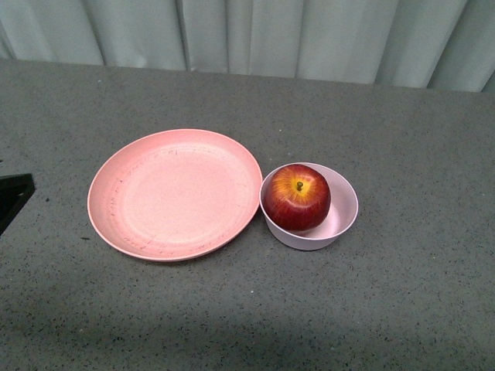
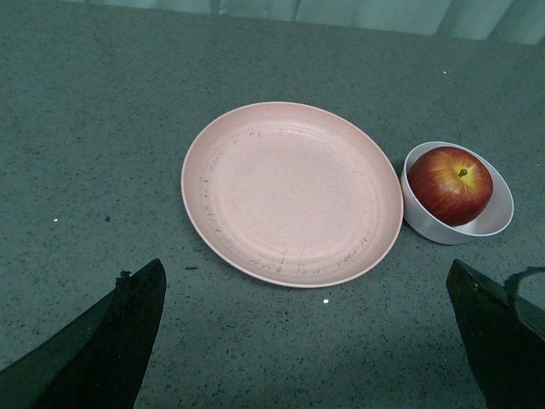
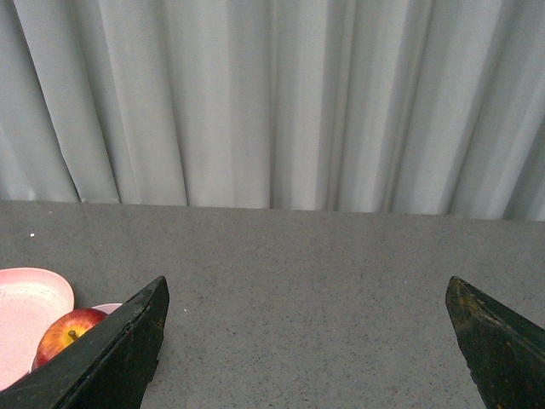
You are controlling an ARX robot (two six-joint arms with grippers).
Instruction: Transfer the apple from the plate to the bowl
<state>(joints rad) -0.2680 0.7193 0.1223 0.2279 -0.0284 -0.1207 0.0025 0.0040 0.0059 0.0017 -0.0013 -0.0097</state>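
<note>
Tabletop (image 1: 402, 309), gray and speckled: our plate (image 1: 175, 193) lies bare, the bowl (image 1: 342, 220) touching its rim with the apple (image 1: 297, 197) inside. We judge the move done. Left gripper (image 2: 306, 341) and right gripper (image 3: 306, 341) hang spread wide, holding nothing.

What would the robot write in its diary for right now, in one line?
apple: in bowl | plate: bare, beside bowl | left gripper: open, holding nothing | right gripper: open, holding nothing
</note>
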